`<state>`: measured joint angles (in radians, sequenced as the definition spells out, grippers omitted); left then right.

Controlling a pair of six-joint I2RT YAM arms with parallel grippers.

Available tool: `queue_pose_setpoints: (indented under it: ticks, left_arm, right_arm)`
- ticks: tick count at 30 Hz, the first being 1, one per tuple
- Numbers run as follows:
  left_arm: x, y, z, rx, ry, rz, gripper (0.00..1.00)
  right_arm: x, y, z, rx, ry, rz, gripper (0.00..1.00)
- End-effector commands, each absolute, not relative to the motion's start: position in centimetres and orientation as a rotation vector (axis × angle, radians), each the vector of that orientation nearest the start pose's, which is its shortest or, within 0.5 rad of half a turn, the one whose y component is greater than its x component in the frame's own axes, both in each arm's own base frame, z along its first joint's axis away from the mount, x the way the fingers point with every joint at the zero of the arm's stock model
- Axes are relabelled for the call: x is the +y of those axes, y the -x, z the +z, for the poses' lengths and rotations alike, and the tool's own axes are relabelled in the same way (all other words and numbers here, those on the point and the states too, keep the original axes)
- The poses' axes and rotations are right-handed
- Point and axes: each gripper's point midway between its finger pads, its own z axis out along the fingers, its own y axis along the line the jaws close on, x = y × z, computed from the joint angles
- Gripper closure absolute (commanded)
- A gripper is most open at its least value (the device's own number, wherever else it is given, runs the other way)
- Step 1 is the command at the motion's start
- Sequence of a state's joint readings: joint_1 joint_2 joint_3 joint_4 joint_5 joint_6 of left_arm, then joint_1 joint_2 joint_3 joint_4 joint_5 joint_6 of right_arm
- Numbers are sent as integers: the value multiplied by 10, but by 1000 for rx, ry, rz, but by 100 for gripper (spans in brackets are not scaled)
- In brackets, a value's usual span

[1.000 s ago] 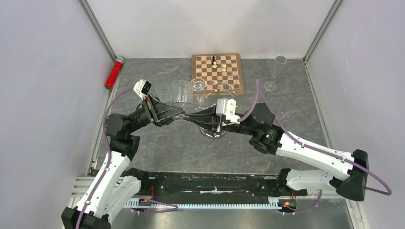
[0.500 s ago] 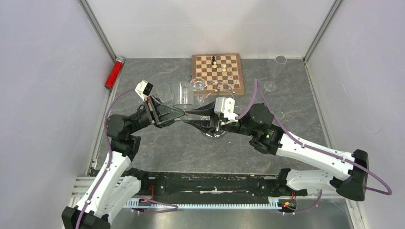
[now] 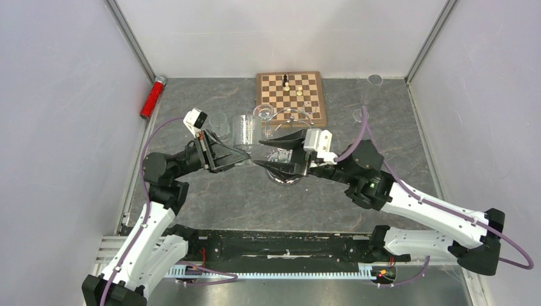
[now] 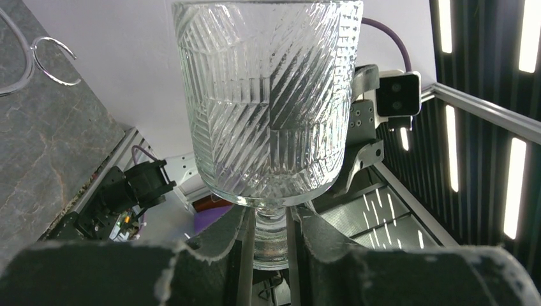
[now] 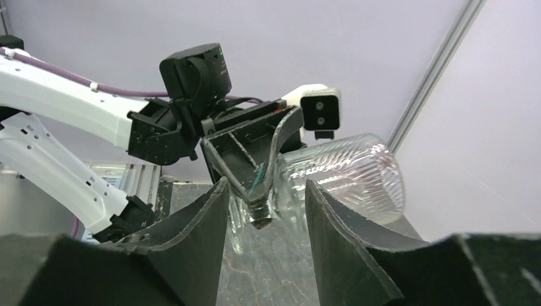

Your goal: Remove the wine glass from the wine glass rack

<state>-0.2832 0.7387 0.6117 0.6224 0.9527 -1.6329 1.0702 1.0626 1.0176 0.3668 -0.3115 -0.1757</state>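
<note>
The wine glass, clear and ribbed, lies tilted above the table with its stem between the fingers of my left gripper. In the left wrist view the bowl fills the frame and the left gripper is shut on the stem. My right gripper stands open just right of the stem, touching nothing. Its wrist view shows the open right gripper facing the glass and the left gripper. The chrome wine glass rack stands behind and under the right gripper; one curled loop shows.
A wooden chessboard with a few pieces lies at the back. Two more clear glasses stand near the rack. A red cylinder lies by the left wall. A clear stemmed glass stands at the back right.
My right gripper has opened, let go of the stem area and drawn back to the right. The left gripper keeps the glass and has shifted slightly right.
</note>
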Motion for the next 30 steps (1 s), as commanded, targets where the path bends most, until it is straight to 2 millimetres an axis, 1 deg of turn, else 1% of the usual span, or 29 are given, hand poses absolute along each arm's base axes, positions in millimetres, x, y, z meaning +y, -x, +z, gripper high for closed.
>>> queue_pose_setpoints:
  ticks: [1,4,6,14,15,18,21,24,27,30]
  left_arm:
    - [-217,-134,392,1590,-218,-2002,98]
    - [-218,-135,386,1611,-237,-1979,98]
    - [-219,-134,381,1630,-270,-1959,98]
    - [-221,-131,346,1717,-416,-1866,98]
    - [-221,-131,341,1729,-429,-1853,98]
    - [-221,-128,329,1752,-476,-1827,98]
    - [-221,-120,320,1765,-558,-1836,98]
    - [-221,-111,316,1763,-629,-1850,98]
    - [-226,-98,311,1775,-697,-1856,98]
    - [-231,-86,304,1797,-785,-1823,98]
  right_arm:
    - [339,-139,459,859,915,955,49]
    - [335,-141,463,917,912,949,48]
    - [333,-144,460,975,921,940,47]
    - [314,-142,452,1072,924,911,43]
    - [313,-142,445,1110,948,899,42]
    - [310,-145,437,1202,989,864,39]
    - [309,-144,430,1270,1027,856,37]
    - [306,-138,425,1310,1062,866,36]
    - [304,-137,423,1350,1076,868,35]
    - [305,-134,418,1388,1101,880,35]
